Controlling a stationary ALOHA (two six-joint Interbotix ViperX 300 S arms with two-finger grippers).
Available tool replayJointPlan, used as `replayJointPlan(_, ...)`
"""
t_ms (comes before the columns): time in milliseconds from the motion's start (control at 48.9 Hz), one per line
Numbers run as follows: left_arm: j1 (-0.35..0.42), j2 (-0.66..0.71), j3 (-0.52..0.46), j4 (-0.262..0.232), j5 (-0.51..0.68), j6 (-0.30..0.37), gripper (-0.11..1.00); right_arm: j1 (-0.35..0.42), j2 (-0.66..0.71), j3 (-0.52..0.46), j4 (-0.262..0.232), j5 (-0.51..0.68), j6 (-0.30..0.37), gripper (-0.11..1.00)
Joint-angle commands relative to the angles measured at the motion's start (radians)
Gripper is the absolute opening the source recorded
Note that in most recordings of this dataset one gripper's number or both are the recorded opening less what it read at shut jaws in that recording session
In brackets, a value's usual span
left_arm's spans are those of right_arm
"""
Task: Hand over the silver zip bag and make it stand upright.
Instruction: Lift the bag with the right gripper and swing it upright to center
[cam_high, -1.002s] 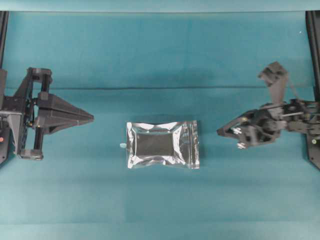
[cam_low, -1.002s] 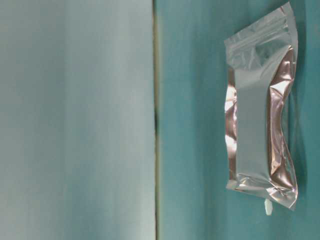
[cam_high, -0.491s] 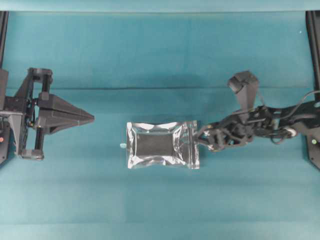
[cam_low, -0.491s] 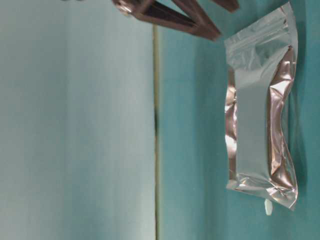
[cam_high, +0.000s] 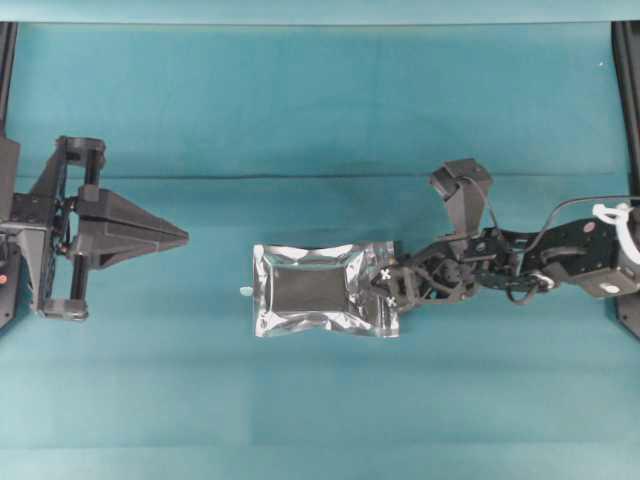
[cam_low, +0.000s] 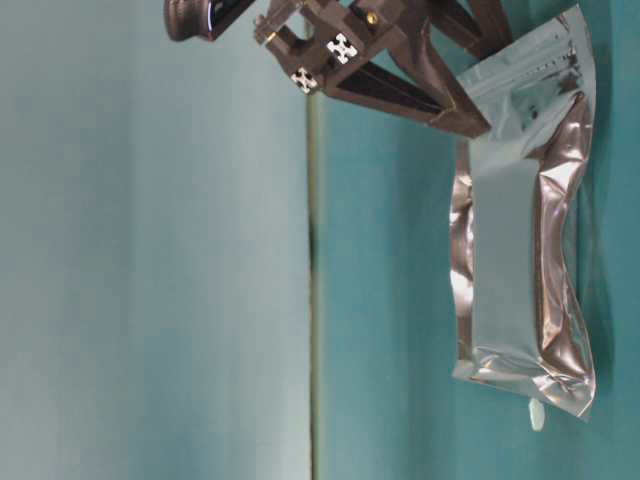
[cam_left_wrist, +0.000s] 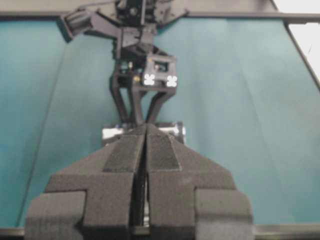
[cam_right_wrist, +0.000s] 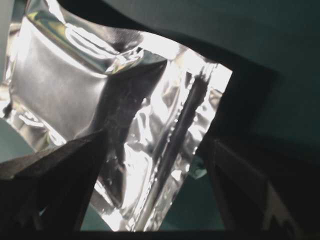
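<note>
bag (cam_high: 325, 289): silver foil pouch, lies flat on the teal cloth (cam_high: 320, 110) near the middle of the overhead view, long side running left-right
bag detail: crinkled, dark rectangular reflection in its centre panel; zip strip (cam_right_wrist: 175, 145) runs along the right short edge, seen as a dark line in the right wrist view
white speck (cam_high: 245, 290): just off the bag's left edge, on the cloth
right gripper (cam_high: 385, 292): reaches in from the right, tips at the bag's right (zip) edge, angled down at it
right jaws: spread wide, one finger (cam_right_wrist: 55, 170) on each side of the zip end in the wrist view; not clamped, bag not lifted
right contact: tips overlap the bag edge from overhead; table-level view shows the finger tip at the zip corner, cannot tell if it presses on the foil
left gripper (cam_high: 180, 236): well to the left of the bag, pointing right toward it, apart from everything
left jaws: foam pads (cam_left_wrist: 125, 152) pressed together, nothing between them
left wrist view: pads in front, bag a thin silver strip just beyond them, right gripper behind it facing the camera
cloth seam (cam_high: 200, 178): horizontal crease across the table, far side of the bag and both grippers
</note>
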Motion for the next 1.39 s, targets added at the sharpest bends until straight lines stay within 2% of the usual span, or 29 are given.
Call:
replayJointPlan(0,0.002,-0.005,-0.023,0.002,0.0,-0.002,-0.06,0.018,0.031,-0.035,-0.005,-0.012,0.02,0.97)
replayJointPlan(102,0.002,-0.006,-0.021,0.003,0.002,-0.002,-0.06,0.018,0.032,-0.041,-0.005,-0.012,0.02,0.93)
replayJointPlan(184,0.002,-0.006,-0.021,0.002,0.0,-0.002,-0.06,0.018,0.032,-0.044,-0.005,-0.009,0.015,0.84)
replayJointPlan(266,0.002,-0.008,-0.021,0.002,0.002,-0.002,-0.06,0.018,0.029,-0.044,-0.012,-0.008,0.009,0.66)
replayJointPlan(429,0.002,-0.009,-0.02,0.002,0.002,-0.002,-0.06,0.018,-0.005,-0.048,-0.028,-0.014,-0.017,0.21)
replayJointPlan(491,0.002,-0.009,-0.018,0.002,0.005,-0.002,-0.06,0.014,-0.025,-0.051,-0.028,-0.009,-0.035,0.1)
replayJointPlan(552,0.003,-0.009,-0.018,0.002,0.009,-0.002,-0.06,0.011,-0.043,-0.052,-0.026,-0.002,-0.049,0.05)
replayJointPlan(756,0.003,-0.011,-0.017,0.002,0.015,-0.002,-0.06,-0.011,-0.1,-0.06,-0.028,0.081,-0.086,-0.04)
replayJointPlan(920,0.003,-0.011,-0.017,0.002,0.015,-0.018,-0.06,-0.044,-0.152,-0.13,-0.035,0.21,-0.149,-0.05)
replayJointPlan(1022,0.014,-0.011,-0.014,0.002,0.037,-0.055,-0.05,-0.083,-0.192,-0.227,-0.08,0.382,-0.221,-0.05)
replayJointPlan(1206,0.015,-0.017,-0.009,0.003,0.097,-0.078,-0.01,-0.144,-0.212,-0.488,-0.176,0.808,-0.399,-0.05)
replayJointPlan(1370,0.025,-0.044,0.009,0.002,0.104,-0.075,0.13,-0.16,-0.152,-0.67,-0.195,1.095,-0.545,-0.05)
